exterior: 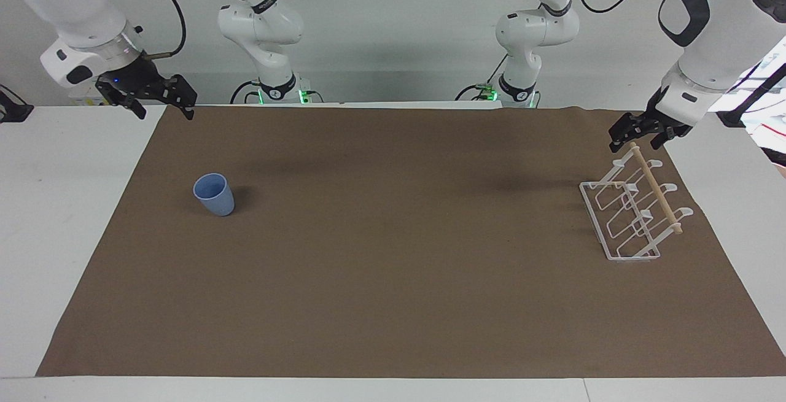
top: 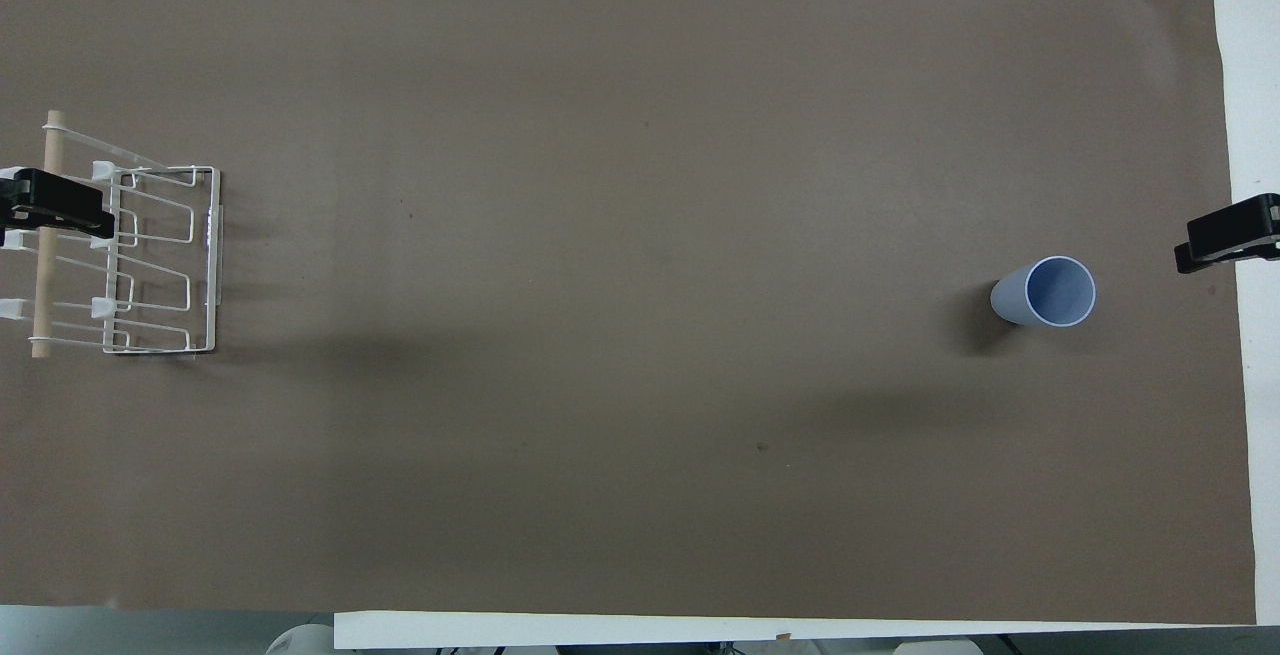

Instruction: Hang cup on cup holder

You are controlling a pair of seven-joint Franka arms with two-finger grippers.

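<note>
The right hand point(exterior: 161, 102) is up in the air over the edge of the brown mat point(exterior: 393, 279), at the right arm's end of the surface point(exterior: 55, 205). Its fingers are spread wide and it holds nothing. The left hand point(exterior: 642, 134) hangs over the cup holder point(exterior: 632, 212), just above the end of its wooden stick. Its fingers are wide too, and empty.

The cup point(exterior: 214, 194) is light blue. It stands on the mat with its open side up, near the right hand. The cup holder is white wire and sits at the left arm's end, well apart from the cup. Only bare mat lies between them.
</note>
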